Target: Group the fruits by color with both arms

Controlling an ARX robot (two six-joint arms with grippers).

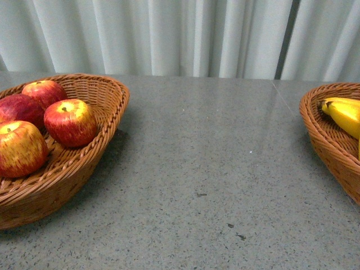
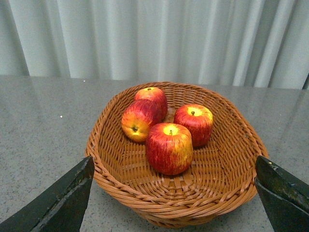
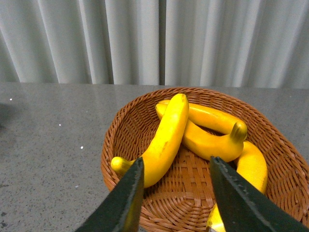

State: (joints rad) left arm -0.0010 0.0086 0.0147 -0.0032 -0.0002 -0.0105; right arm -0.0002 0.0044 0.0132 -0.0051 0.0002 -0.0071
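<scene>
Several red-and-yellow apples lie in a wicker basket at the left; they also show in the left wrist view. Yellow bananas lie in a second wicker basket at the right edge, and show in the right wrist view. My left gripper is open and empty, above the near rim of the apple basket. My right gripper is open and empty, above the near part of the banana basket. Neither arm shows in the front view.
The baskets stand on a grey speckled table, with bare tabletop between them. A pale pleated curtain hangs behind the table.
</scene>
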